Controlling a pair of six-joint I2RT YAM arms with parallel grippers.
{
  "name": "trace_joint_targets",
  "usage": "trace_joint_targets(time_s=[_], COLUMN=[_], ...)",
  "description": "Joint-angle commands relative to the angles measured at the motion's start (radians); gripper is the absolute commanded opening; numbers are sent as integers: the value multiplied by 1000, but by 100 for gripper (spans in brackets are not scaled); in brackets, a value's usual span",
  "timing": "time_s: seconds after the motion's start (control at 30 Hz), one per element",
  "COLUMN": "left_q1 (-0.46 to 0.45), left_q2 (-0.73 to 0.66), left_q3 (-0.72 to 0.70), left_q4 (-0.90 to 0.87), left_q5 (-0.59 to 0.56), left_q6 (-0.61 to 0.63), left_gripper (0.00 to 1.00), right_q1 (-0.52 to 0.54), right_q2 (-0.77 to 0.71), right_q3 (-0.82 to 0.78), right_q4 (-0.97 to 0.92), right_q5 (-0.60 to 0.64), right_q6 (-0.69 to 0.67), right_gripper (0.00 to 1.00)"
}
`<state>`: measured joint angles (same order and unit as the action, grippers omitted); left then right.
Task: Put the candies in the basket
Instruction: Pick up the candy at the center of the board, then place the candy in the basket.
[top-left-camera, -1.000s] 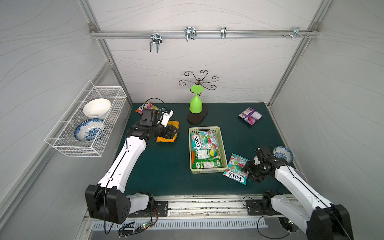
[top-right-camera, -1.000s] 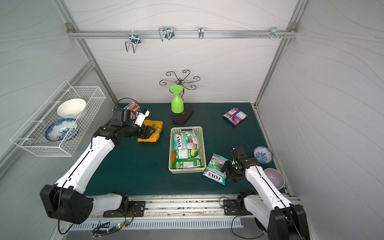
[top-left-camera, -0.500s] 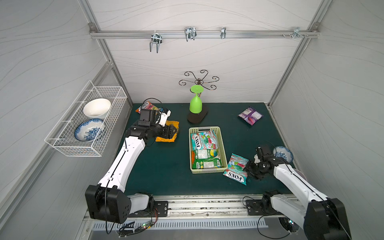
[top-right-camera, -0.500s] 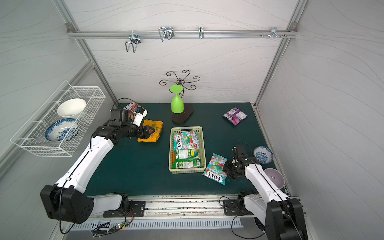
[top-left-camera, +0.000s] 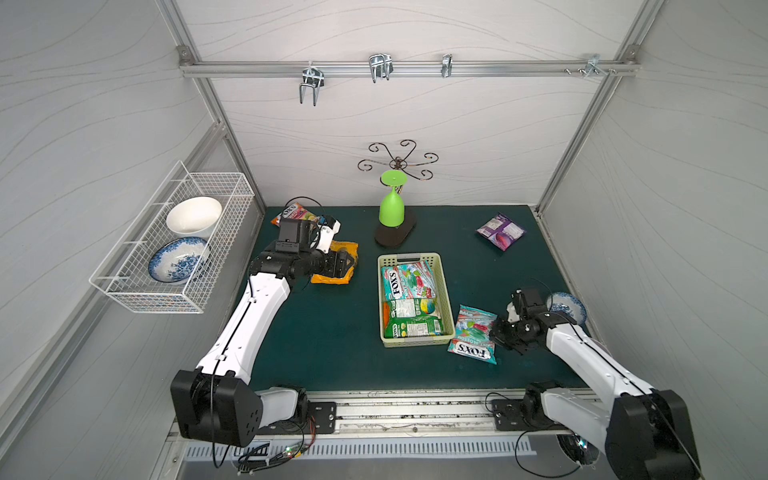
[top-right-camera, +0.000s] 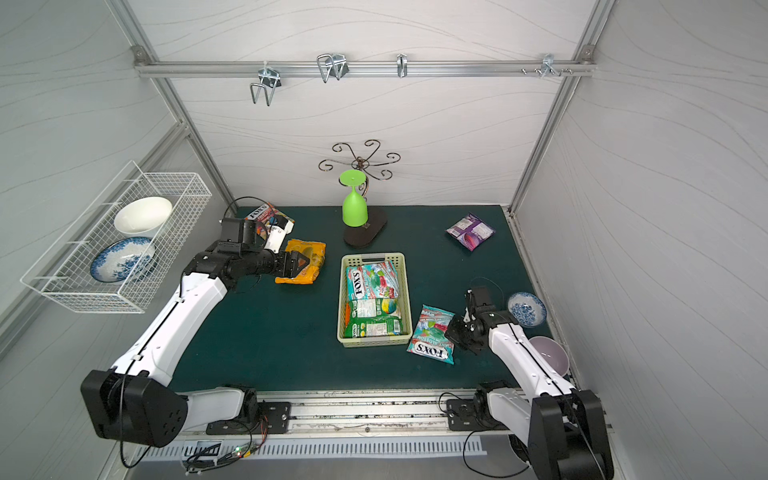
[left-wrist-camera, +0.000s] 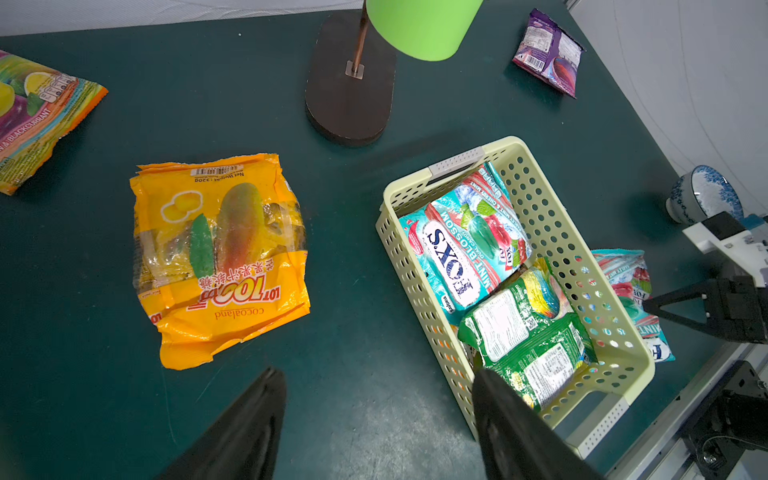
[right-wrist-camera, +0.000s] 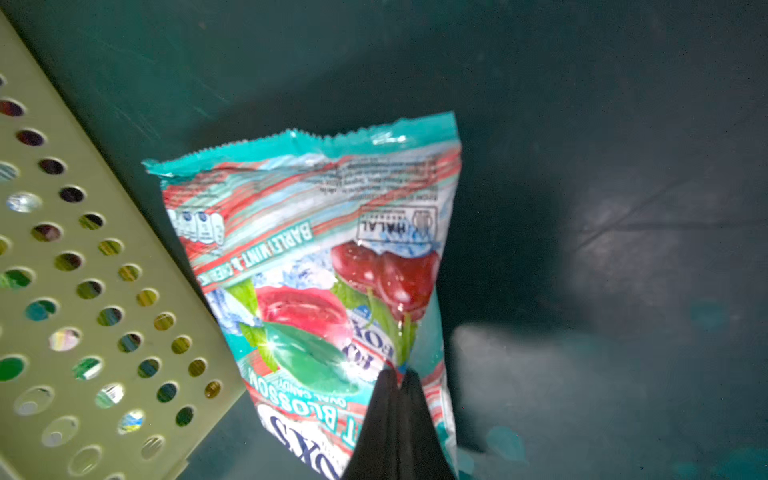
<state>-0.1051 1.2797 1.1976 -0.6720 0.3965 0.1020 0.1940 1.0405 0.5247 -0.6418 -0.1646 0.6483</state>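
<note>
The pale yellow-green basket (top-left-camera: 411, 257) (top-right-camera: 372, 257) (left-wrist-camera: 540, 174) stands mid-mat and holds a teal FOX'S bag (top-left-camera: 405, 280) and a green bag (top-left-camera: 411, 320). Another teal FOX'S candy bag (top-left-camera: 473, 334) (top-right-camera: 432, 332) (right-wrist-camera: 316, 249) lies flat just right of it, and my right gripper (right-wrist-camera: 398, 374) (top-left-camera: 496, 332) is shut on its right edge. My left gripper (left-wrist-camera: 378, 372) (top-right-camera: 301, 264) hovers open over the orange candy bag (left-wrist-camera: 220, 257) (top-right-camera: 309, 253), holding nothing. A purple bag (top-left-camera: 500, 230) lies at the back right. A multicoloured FOX'S bag (top-left-camera: 293, 212) lies at the back left.
An upturned green goblet (top-left-camera: 390, 208) hangs on a stand with a dark base behind the basket. A small blue-patterned bowl (top-left-camera: 567, 305) and a lilac bowl (top-right-camera: 548, 353) sit by the right arm. A white wire rack (top-left-camera: 174, 245) with two bowls hangs on the left wall.
My right gripper has shut on the teal bag beside the basket. The left gripper has opened a little wider above the orange bag.
</note>
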Motion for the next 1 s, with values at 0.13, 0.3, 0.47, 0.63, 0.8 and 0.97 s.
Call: trace_joint_targets(time_s=[0.13,0.3,0.47,0.63,0.8,0.97], left_q1=[10,11,20,27,27,33], left_q2=[-19,-21,-27,-32,-40,-42], left_q3=[19,2,6,6,-11,-3], left_q4=[27,44,40,34,51,42], left_q5=[20,21,18,24,23,15], left_q6=[-8,-9,-12,-13,-13,-14], left_gripper=[75,75,75,75,75,75], right_q1=[-7,-5,-5,-6,10,87], right_q2=[-37,-46,-74,-53,-64,-49], right_q3=[114,208,298,415,500,577], right_q4=[-75,-117,-143,-197,-208,-212], right_q5=[20,40,75,118,131,134], right_q6=[-83,-152,-205,-283,-358,-469], right_gripper=[0,0,0,0,0,0])
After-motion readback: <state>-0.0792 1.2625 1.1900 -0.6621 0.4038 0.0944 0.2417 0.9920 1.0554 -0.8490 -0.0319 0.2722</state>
